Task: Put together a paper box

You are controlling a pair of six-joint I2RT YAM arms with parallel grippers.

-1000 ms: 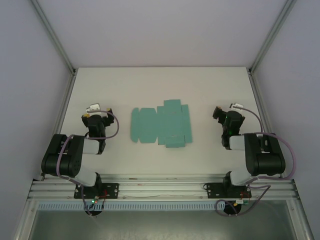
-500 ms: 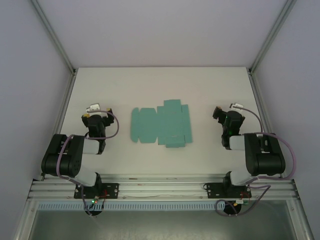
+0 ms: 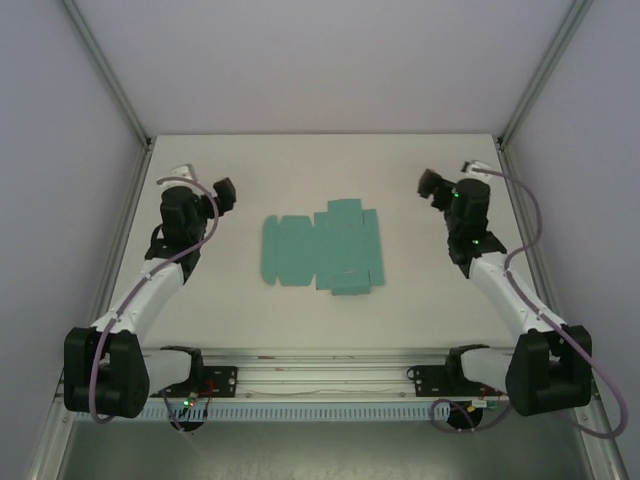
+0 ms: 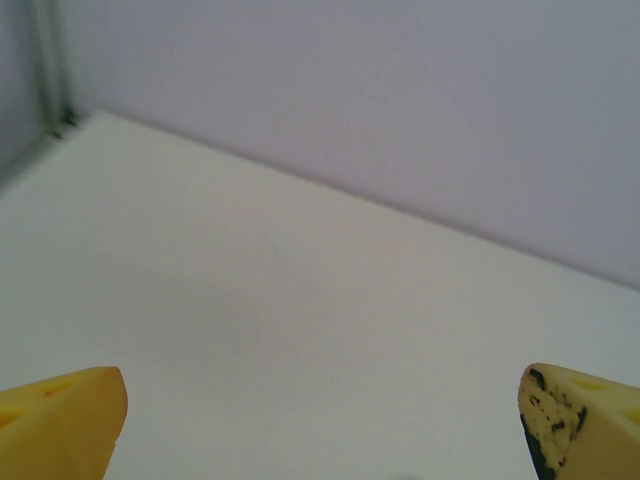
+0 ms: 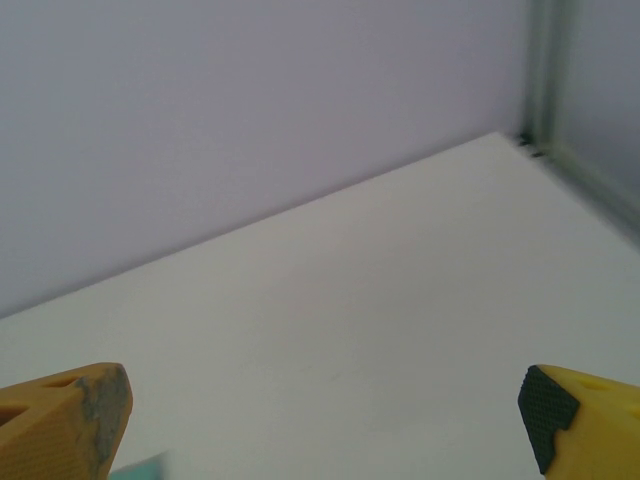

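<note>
While the paper box (image 3: 322, 250) lies as a flat die-cut sheet, unfolded, nothing of the assembly is done.

Position: sheet sits flat on the white counter (image 3: 400, 320), between my two pincers. It is off to the right of my left pincer (image 3: 222, 190) and to the left of my right pincer (image 3: 428, 184), a little nearer the arm bases than either, and well apart from both. In the right wrist view, a sliver of teal shows just below and inside my left-hand fingertip (image 5: 70, 420), probably a corner of the sheet.

Pincers: both spread as wide as they go, both with nothing between the jaws. Both are raised and aimed toward the far wall.

Handling, my read:
- Thin teal card; should be very light and floppy across its span, stiffer only along short flaps.
- Smooth counter under it, so a sideways nudge will likely slide the whole sheet rather than fold it.
- It lies flush, so there is no edge to get a finger under from straight above.
- Creases are pre-cut; it ought to fold there easily, but a hard pinch elsewhere could dent or kink it.

Where to hold: the far flap (image 3: 343, 207) juts out beyond the main body, and it looks the best place to catch. I would pin the left panel with one pincer while the other lifts a flap along its crease.
</note>
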